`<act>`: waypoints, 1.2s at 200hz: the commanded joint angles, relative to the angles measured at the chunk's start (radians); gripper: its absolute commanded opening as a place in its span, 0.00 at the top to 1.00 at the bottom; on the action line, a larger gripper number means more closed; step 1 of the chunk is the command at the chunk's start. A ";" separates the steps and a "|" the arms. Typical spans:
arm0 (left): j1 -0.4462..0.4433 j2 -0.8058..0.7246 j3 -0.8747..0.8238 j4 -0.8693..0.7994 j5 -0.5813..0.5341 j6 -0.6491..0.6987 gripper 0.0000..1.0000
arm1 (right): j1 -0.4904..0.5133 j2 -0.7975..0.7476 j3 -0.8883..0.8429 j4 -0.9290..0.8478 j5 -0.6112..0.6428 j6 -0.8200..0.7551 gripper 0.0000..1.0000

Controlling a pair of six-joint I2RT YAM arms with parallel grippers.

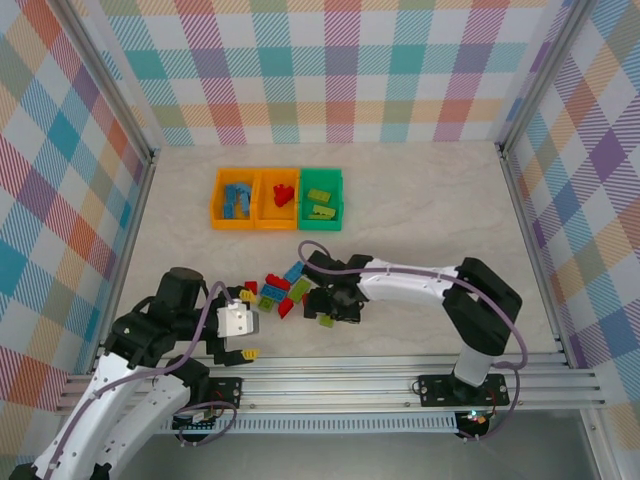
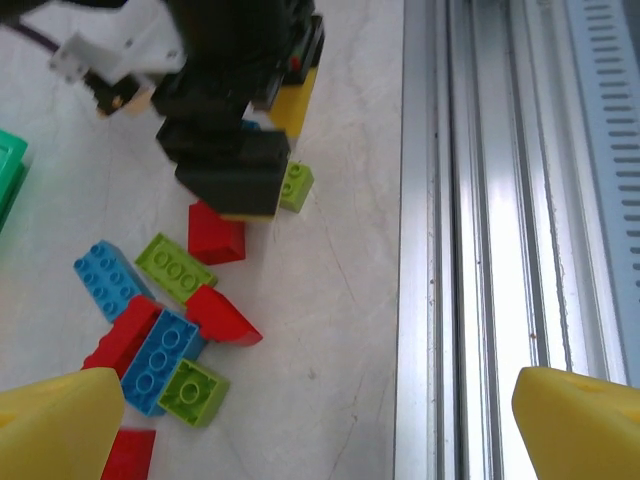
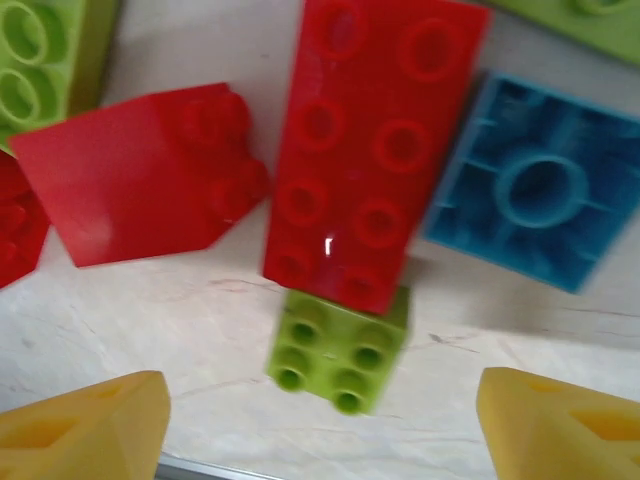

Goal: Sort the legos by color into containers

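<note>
The right claw is wide and empty, with a small green brick between its tips, low in the middle of the frame. A long red brick sits right against the green one, so a squeeze may drag both. The left claw is wide and empty. The green bin sits above the middle.

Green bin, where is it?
In the top view, the green bin sits at the right end of the row, beside the orange bin holding red bricks.
</note>
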 commanded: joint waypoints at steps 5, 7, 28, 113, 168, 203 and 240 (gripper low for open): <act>-0.005 0.021 -0.005 0.009 0.048 0.075 0.00 | 0.012 0.057 0.042 -0.062 0.075 0.071 0.30; -0.005 0.021 -0.006 0.011 0.047 0.074 0.00 | 0.012 0.061 0.044 -0.063 0.077 0.071 0.33; -0.005 0.029 -0.003 0.022 0.056 0.059 0.00 | 0.015 0.106 0.072 -0.115 0.097 0.081 0.37; -0.005 -0.014 -0.076 0.295 0.033 -0.209 0.00 | -0.012 -0.137 -0.006 -0.021 0.138 0.021 0.72; -0.005 0.023 -0.046 0.376 -0.021 -0.347 0.00 | -0.288 -0.236 0.005 0.332 0.024 -0.355 0.74; -0.004 0.113 0.023 0.363 -0.130 -0.548 0.00 | -0.404 -0.062 0.166 0.384 0.007 -0.501 0.75; -0.002 0.276 0.141 0.325 -0.348 -0.837 0.00 | -0.433 0.120 0.335 0.376 0.053 -0.604 0.68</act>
